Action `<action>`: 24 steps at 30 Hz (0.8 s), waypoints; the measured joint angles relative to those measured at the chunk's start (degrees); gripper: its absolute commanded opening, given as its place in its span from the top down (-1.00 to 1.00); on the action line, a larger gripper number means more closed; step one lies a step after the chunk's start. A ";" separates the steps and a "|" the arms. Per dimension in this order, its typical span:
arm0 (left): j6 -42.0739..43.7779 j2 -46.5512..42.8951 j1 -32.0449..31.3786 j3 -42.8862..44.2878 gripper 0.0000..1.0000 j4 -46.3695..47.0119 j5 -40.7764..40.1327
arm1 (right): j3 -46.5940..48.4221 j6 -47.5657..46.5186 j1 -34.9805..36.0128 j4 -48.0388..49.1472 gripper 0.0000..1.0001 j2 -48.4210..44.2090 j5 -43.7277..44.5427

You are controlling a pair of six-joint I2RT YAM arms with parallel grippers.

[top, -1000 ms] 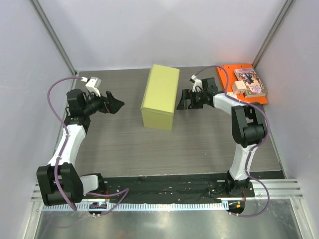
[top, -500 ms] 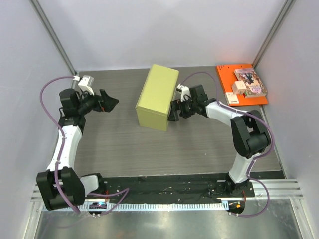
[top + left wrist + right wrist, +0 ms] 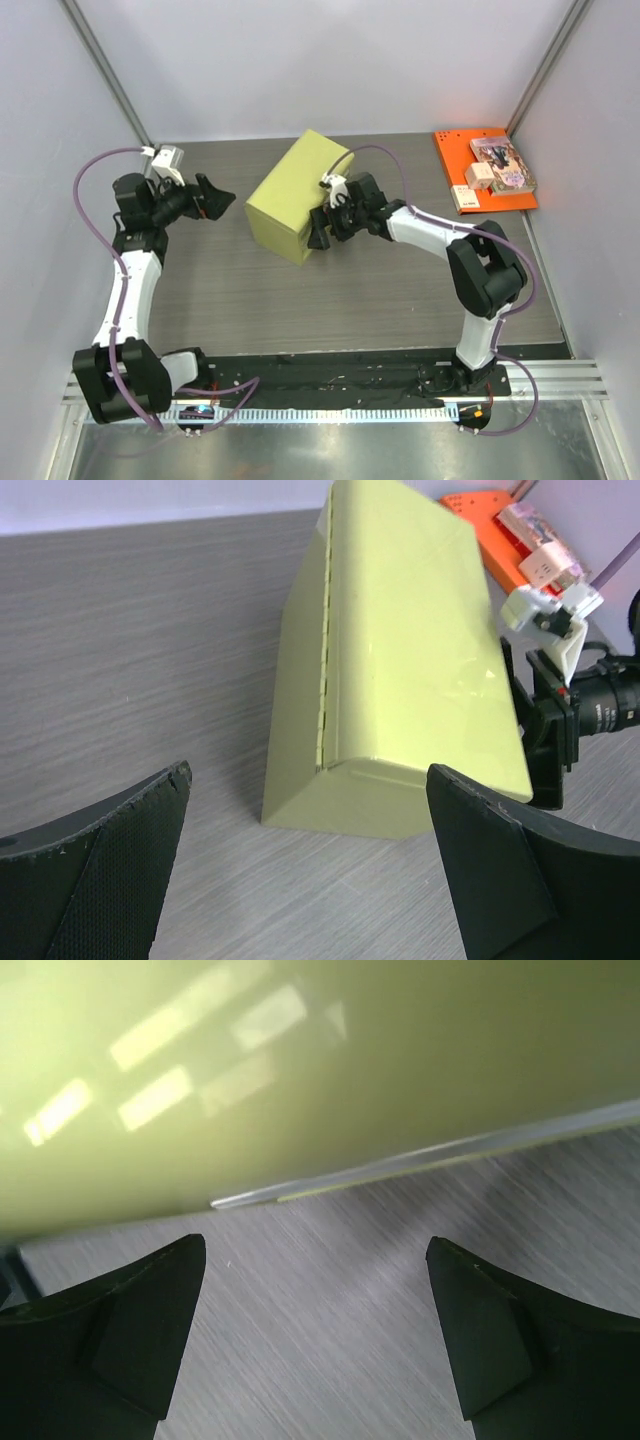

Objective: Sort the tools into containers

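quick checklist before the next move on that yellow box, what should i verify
1. Right gripper open: ok, jaws wide beside the yellow box.
2. Right gripper touching the box: cannot tell.
3. Left gripper open and apart from the box: ok.
4. Box lid open for tools: not ok, looks shut.
5. Items on the orange tray, apart from both arms: ok.

Bright, even light is filling the scene; glare patches are gleaming on the yellow-green box (image 3: 300, 1070), showing blurred in the right wrist view.
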 measured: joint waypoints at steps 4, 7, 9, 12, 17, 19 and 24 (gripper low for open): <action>-0.81 2.23 -0.59 4.46 -1.00 0.98 1.03 | -5.53 2.71 -4.42 0.70 -0.94 -3.15 -4.07; -1.25 5.27 -2.01 8.28 -1.00 2.01 0.76 | -8.39 7.17 -9.35 3.61 -0.92 -3.67 -8.48; -1.29 7.56 -3.37 10.27 -0.99 2.56 0.42 | -9.29 10.58 -12.72 6.19 -0.91 -3.15 -10.88; -1.46 10.67 -5.38 11.91 -1.00 3.10 -0.44 | -9.44 15.08 -16.76 10.71 -0.91 -1.97 -12.20; -2.43 13.18 -7.15 12.15 -1.00 3.54 -1.27 | -6.69 20.24 -17.16 15.34 -0.91 2.58 -13.86; -2.78 13.51 -7.61 12.13 -1.00 3.78 -1.66 | -6.05 22.60 -16.92 17.94 -0.90 4.59 -14.60; -2.97 13.79 -8.57 12.13 -0.99 6.21 -2.01 | -5.70 31.91 -16.68 27.74 -0.87 10.23 -17.55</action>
